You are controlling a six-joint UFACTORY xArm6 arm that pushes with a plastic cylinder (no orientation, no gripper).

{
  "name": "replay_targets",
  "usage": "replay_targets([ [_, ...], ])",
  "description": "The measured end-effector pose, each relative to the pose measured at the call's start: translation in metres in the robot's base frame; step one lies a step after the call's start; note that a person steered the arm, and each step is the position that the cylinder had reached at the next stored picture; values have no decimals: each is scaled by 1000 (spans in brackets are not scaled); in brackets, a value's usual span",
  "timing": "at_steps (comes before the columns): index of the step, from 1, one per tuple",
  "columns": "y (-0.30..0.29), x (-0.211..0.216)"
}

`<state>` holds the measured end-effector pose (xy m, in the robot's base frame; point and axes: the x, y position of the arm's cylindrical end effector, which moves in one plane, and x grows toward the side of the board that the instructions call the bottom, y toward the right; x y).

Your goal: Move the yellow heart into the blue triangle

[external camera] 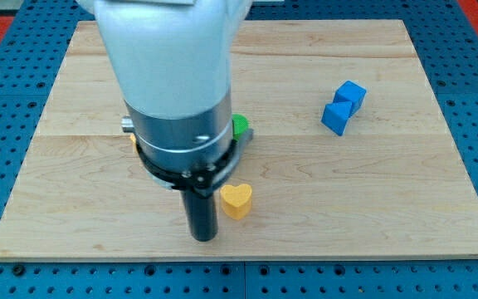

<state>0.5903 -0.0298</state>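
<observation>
My tip (202, 236) sits on the bench (405, 208) just at the view's left of the yellow heart (236, 200), close beside it; contact or a hair apart, cannot tell. No jaws on this rig: only the bare rod, holding nothing.

Risk, my judgement: the heart's lobes are rounded, so an off-centre push could let it spin or slip off the rod and drift toward the view's bottom edge, which is near. The target lies up and to the view's right, so a straight rightward shove would miss it.

Heart: small, flat-topped, yellow, lobes up. Blue triangle (336, 116) well apart at upper right, touching a blue cube (351, 93). A green block (241, 125) is half hidden behind the arm
</observation>
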Motion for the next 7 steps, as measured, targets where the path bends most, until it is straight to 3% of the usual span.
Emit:
replay_targets([
  [2, 68, -65],
  [4, 21, -69],
  [7, 81, -153],
])
